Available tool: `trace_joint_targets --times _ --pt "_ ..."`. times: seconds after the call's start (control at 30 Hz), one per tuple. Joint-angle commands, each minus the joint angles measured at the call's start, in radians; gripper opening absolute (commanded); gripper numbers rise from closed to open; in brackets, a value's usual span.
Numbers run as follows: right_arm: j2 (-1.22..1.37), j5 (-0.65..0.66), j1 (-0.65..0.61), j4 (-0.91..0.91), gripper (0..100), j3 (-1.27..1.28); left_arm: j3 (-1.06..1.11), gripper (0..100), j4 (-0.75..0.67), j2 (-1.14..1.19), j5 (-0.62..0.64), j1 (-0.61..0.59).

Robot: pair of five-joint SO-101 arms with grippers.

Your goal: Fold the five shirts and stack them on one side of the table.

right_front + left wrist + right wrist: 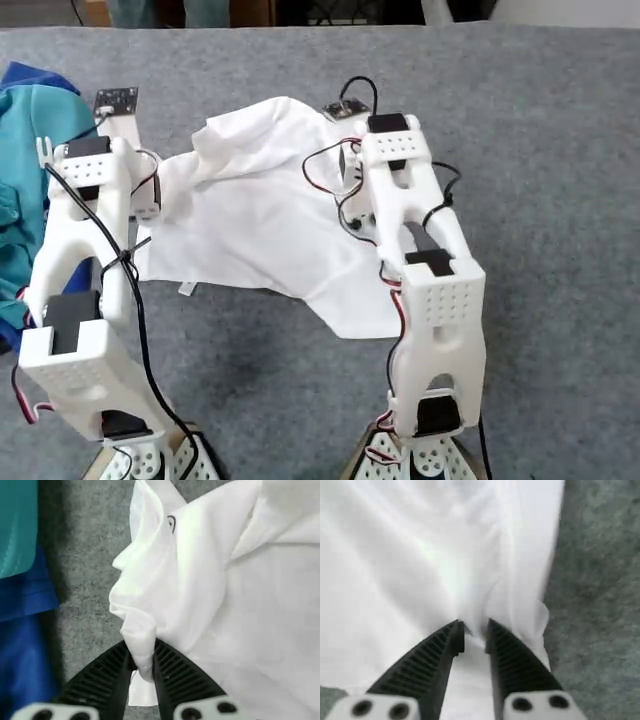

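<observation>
A white shirt [255,215] lies spread and rumpled on the grey table between the two arms. My left gripper [143,661] is shut on a bunched fold at the shirt's left edge [137,635]. My right gripper [475,632] is closing on a pinch of the same white shirt [420,560] near its right edge. In the high view the left arm [85,210] stands at the shirt's left side and the right arm [410,220] lies over its right part. A teal shirt [30,170] and a blue shirt [22,645] lie in a pile at the table's left.
The grey carpet-like table surface [560,150] lies bare to the right of the right arm and along the front between the arm bases. The pile of coloured shirts reaches the left table edge, close to the left arm.
</observation>
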Motion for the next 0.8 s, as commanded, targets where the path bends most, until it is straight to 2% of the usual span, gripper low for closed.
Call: trace_joint_targets --times 0.0,0.23,0.37,0.53,0.67,0.77 --pt "-0.016 -0.006 0.006 0.112 1.4 -0.01 0.019 3 0.006 -0.028 -0.014 -0.01" --pt "-0.142 0.064 0.098 0.269 1.3 0.048 0.125 3 0.014 -0.245 -0.092 -0.01" --pt "-0.314 0.137 0.198 0.27 1.3 0.259 0.205 3 0.017 -0.41 -0.123 -0.016" --pt "-0.602 0.308 0.336 0.269 1.3 0.644 0.228 3 0.198 -0.575 -0.132 -0.012" --pt "-0.863 0.483 0.446 0.269 1.3 0.905 0.214 3 0.374 -0.669 -0.227 -0.01" --pt "-1.036 0.585 0.523 0.245 1.4 0.974 0.217 3 0.463 -0.723 -0.284 -0.016"
